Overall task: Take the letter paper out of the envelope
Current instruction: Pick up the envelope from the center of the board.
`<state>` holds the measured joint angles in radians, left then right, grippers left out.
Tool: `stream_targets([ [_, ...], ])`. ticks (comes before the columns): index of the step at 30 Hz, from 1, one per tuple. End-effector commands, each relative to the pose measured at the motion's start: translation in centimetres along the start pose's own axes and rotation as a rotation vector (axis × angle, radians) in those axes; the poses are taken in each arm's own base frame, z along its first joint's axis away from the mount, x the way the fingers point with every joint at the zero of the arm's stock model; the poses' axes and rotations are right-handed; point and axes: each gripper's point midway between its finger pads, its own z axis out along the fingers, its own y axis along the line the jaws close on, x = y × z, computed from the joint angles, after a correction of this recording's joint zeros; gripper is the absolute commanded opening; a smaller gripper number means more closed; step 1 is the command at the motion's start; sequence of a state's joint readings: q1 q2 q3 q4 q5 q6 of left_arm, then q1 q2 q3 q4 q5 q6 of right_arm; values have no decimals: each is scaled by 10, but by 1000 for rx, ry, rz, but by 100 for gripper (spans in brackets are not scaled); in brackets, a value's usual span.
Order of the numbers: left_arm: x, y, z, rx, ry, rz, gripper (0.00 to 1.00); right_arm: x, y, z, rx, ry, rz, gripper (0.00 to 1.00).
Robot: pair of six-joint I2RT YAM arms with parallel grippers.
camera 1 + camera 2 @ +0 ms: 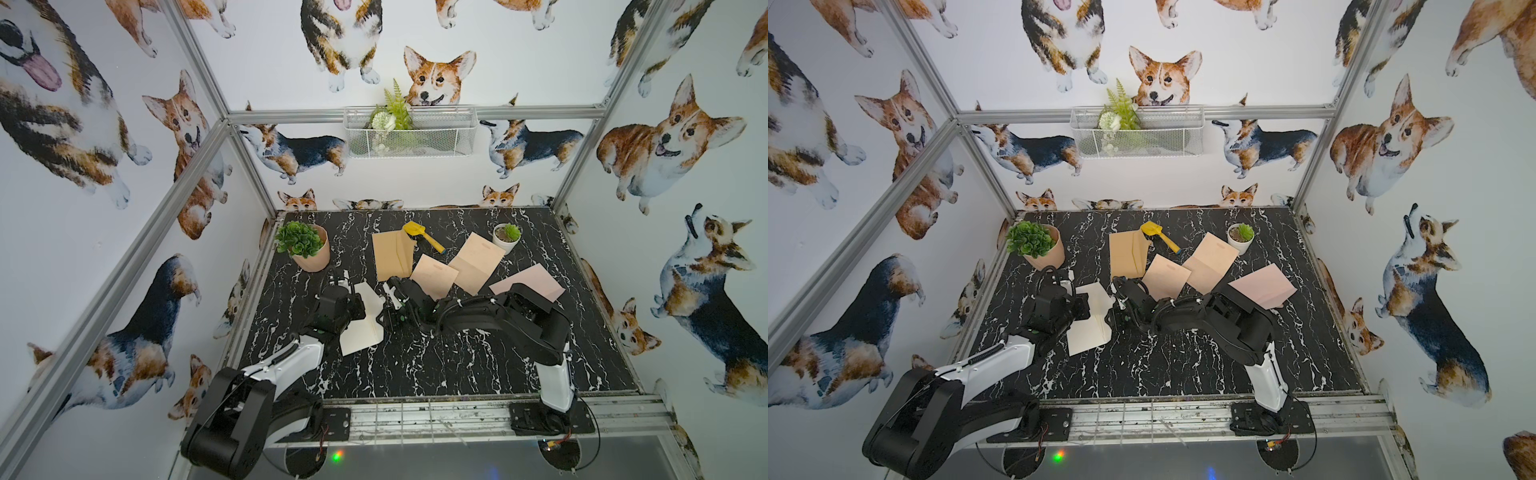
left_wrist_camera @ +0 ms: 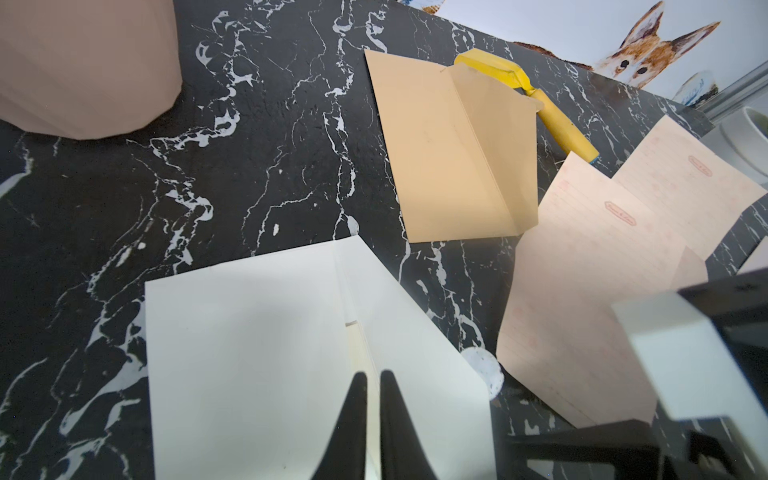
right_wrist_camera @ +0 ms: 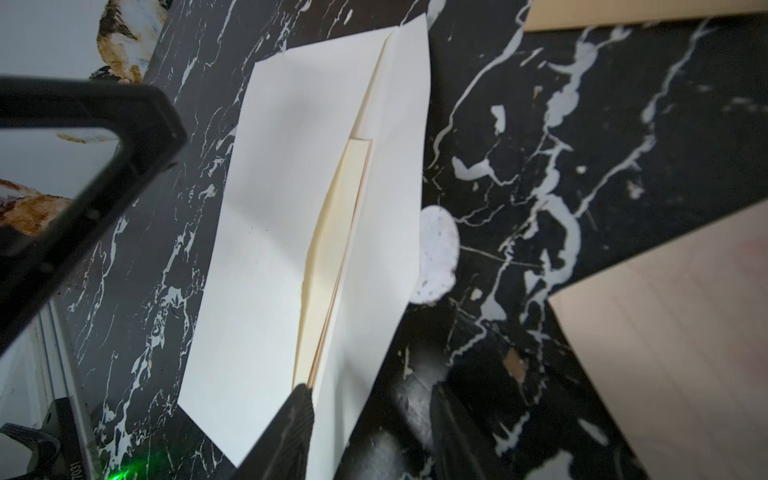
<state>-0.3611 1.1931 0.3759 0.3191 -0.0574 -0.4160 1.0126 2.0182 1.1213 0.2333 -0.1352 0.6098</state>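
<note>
- The letter paper, a cream folded sheet, sat inside the white paper envelope. Only one long edge showed at the bowed-open mouth, and a sliver of it in the left wrist view.
- By my reading, the task was at an early stage. The flap was folded back and the pocket gaped, but the sheet was not gripped and none of it was drawn out. Taking that edge and sliding it clear was left to do.
- The envelope lay flat on the black marble-patterned table, in its near-left part, between the two arms.
- Its long axis ran from near to far, leaning slightly, and the mouth and open flap faced the robot's right. The sheet's long axis lay along the same line.
- The right gripper had its jaws spread. One fingertip was at the mouth beside the sheet's edge and the other was out past the flap, so it pinched nothing.
- The left gripper had its fingers pressed almost together over the envelope. Whether they nipped any paper could not be told.
- Farther back lay a tan kraft envelope, with a yellow plastic toy shovel just beside it.
- Pale pink lined sheets lay near the right arm.
</note>
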Motion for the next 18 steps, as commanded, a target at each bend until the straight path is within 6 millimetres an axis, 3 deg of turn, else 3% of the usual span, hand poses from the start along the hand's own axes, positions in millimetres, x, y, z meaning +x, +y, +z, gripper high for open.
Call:
stream_targets([
  [1, -9, -3, 0, 11, -31, 4, 11, -2, 5, 5, -28, -3, 22, 35],
  [7, -10, -3, -1, 9, -33, 6, 12, -8, 10, 1, -43, -19, 24, 1],
  [13, -10, -3, -2, 11, -41, 5, 14, -20, 10, -26, -7, -83, -10, 0],
  [18, -12, -9, -6, 51, -58, 7, 46, -30, 0, -65, 90, -135, -76, 0],
])
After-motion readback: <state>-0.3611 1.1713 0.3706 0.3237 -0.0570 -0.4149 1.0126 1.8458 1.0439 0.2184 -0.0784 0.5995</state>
